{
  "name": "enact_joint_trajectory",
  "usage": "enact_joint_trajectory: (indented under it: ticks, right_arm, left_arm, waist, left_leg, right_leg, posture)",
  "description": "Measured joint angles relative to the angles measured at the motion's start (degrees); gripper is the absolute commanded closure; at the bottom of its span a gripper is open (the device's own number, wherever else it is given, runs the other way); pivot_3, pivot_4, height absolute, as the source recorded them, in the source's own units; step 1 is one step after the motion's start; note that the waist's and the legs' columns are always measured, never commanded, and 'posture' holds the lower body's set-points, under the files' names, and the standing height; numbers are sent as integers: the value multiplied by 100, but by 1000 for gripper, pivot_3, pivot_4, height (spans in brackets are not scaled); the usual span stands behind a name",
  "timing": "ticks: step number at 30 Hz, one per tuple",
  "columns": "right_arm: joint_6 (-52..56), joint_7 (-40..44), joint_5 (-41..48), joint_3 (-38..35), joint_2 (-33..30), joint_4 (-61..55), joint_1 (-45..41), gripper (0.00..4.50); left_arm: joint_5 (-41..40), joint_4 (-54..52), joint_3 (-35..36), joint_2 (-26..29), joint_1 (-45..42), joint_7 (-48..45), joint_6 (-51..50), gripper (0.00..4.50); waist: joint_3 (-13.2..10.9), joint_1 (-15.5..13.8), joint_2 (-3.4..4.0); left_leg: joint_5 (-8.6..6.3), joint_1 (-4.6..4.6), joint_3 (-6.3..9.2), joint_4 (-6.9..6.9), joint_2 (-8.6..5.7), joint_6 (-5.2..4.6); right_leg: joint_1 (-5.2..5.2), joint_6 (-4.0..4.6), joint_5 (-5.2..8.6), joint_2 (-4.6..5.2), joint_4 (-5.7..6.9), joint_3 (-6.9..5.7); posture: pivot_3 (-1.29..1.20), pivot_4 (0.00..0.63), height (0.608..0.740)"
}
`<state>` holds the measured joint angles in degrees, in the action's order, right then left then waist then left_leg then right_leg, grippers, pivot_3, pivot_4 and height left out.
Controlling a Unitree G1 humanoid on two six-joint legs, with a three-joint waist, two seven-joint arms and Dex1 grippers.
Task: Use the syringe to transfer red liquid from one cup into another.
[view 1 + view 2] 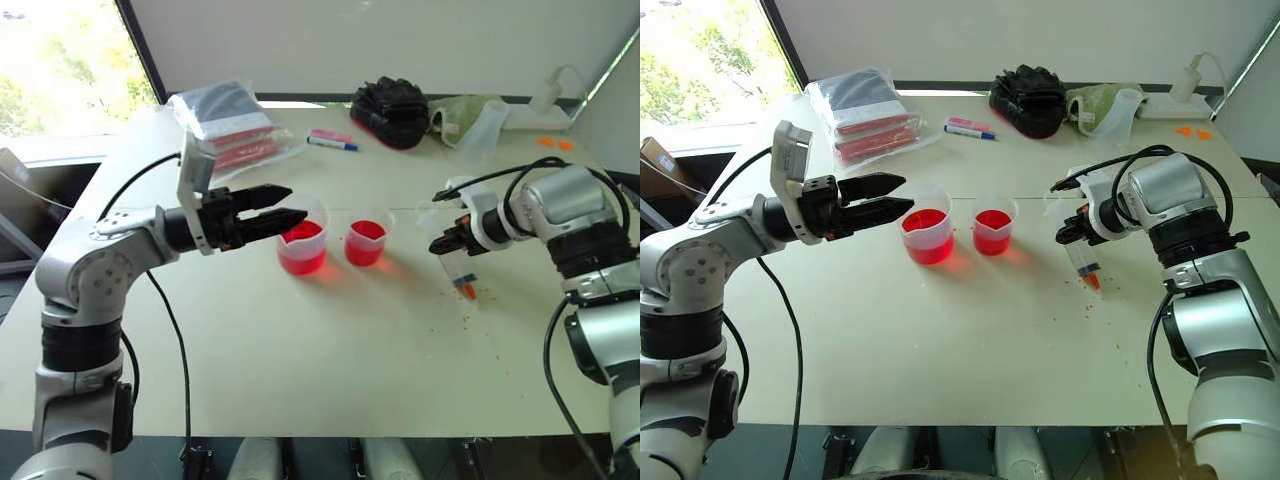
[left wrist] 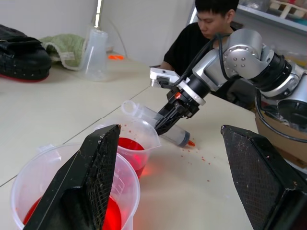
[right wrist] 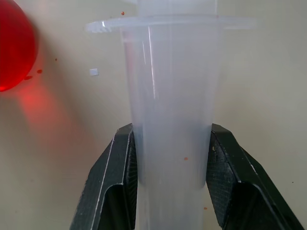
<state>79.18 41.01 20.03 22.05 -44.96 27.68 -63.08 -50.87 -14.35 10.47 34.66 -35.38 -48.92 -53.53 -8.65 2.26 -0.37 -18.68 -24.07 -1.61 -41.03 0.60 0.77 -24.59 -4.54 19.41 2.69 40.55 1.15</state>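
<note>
The wider cup (image 1: 303, 243) and the narrower cup (image 1: 367, 238) stand side by side mid-table, both holding red liquid (image 1: 302, 260). My left gripper (image 1: 296, 202) hovers level at the wider cup's rim, fingers (image 2: 91, 187) open and empty. To the right of the cups, my right gripper (image 1: 446, 243) is opening around the clear barrel of the syringe (image 1: 461, 270). The syringe is tilted, its orange tip (image 2: 191, 143) down at the tabletop. The barrel (image 3: 172, 110) looks empty of red liquid.
Red droplets (image 1: 466, 320) speckle the table by the syringe tip. Along the far edge lie a plastic bag (image 1: 225, 125), markers (image 1: 332, 141), a black bundle (image 1: 390, 110), green cloth (image 1: 458, 110) and a tall frosted beaker (image 1: 481, 130). A person (image 2: 206, 38) sits to the right of the table.
</note>
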Motion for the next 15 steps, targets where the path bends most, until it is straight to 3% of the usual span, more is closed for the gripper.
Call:
enact_joint_trajectory:
  ticks: [4, 5, 15]
  right_arm:
    - [-222, -62, -316, -6, 233, 494, -63, 244]
    - [-231, -70, -368, -6, 272, 575, -64, 104]
    - [-374, 289, -594, -14, 132, 226, -26, 104]
  left_arm:
    - [-83, -50, 5, 32, 75, 103, -3, 971]
    - [-96, -52, 4, 32, 102, 124, -3, 971]
    - [-242, -189, 1, 133, 213, 197, -11, 971]
  waist:
    - [0, 1, 0]
    - [0, 2, 0]
    - [0, -1, 1]
  left_leg:
    - [0, -1, 0, 0, 0, 0]
    - [0, -1, 0, 0, 0, 0]
    - [0, -2, 1, 1, 0, 0]
  right_leg:
    - [1, 0, 0, 0, -1, -1]
    - [1, 0, 0, 0, -1, -1]
    - [1, 0, 0, 0, -3, -3]
  posture:
    - [0, 150, 711]
    - [0, 150, 711]
    - [0, 150, 711]
